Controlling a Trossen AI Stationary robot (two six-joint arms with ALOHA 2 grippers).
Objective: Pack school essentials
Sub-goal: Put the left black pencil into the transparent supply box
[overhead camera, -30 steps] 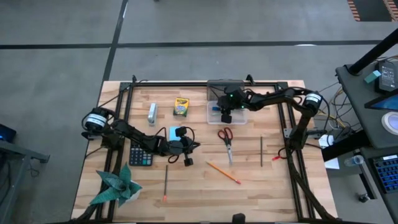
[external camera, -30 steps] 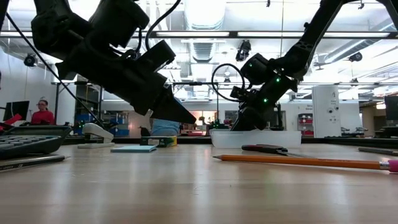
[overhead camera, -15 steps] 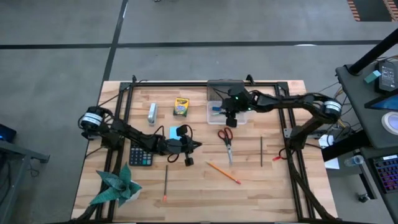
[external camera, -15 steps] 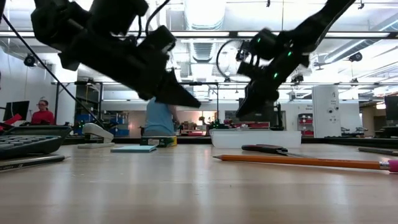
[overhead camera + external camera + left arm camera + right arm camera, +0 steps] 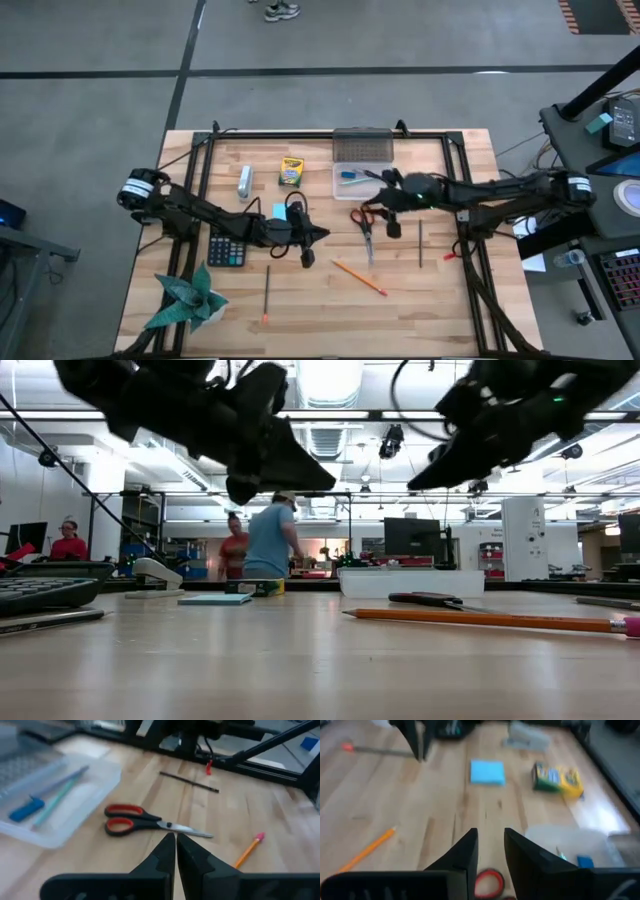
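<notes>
Clear plastic tray near tabletop's far edge holds a blue pen and a teal-green pen. Red-handled scissors mid-table, unpacked. Right gripper above them, spread, empty. Left gripper pressed together.

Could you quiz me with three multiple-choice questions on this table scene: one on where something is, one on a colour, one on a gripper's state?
1. Where does the blue pen lie?
A. in the clear plastic tray
B. on the calculator
C. beside the paper plant

2. What colour are the handles of the scissors?
A. green
B. red
C. yellow

3. How are the fingers of the left gripper?
A. wide apart
B. clamped on a pencil
C. shut on nothing

Answers: 1 A, the left wrist view shows the pen inside the tray. 2 B, both handle loops are red. 3 C, the fingertips meet with nothing between them, above the bare table.
</notes>
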